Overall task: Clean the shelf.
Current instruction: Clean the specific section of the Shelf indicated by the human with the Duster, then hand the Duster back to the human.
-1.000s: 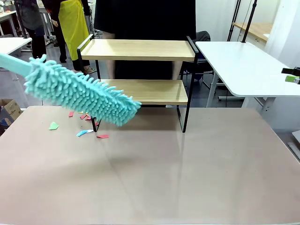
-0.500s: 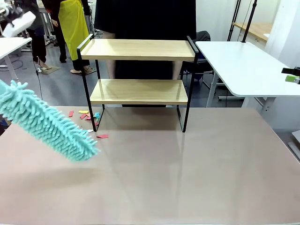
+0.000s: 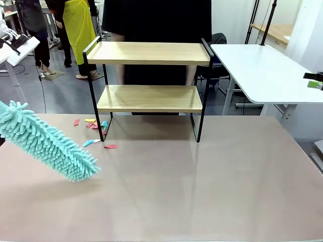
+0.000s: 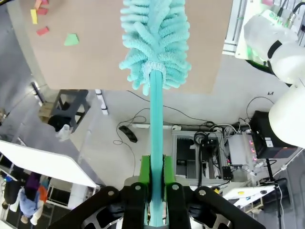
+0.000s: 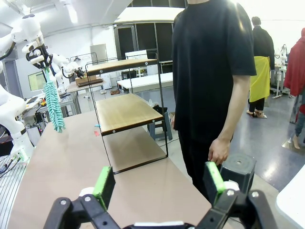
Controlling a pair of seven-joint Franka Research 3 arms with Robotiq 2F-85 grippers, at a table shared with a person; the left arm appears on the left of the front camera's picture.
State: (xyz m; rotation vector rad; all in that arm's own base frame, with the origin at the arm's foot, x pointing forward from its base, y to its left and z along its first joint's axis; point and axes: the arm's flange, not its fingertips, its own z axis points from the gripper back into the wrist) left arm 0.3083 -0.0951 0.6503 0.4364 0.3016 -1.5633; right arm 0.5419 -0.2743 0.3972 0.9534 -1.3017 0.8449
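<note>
Duster (image 3: 48, 144) and shelf (image 3: 149, 75), counter's far edge.
Left fingers (image 4: 145, 172) clenched on duster handle, head held low for sweeping; right fingers (image 5: 211, 180) released, idle.

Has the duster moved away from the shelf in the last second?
Yes. The duster swung left and down, away from the shelf, over the table.
</note>
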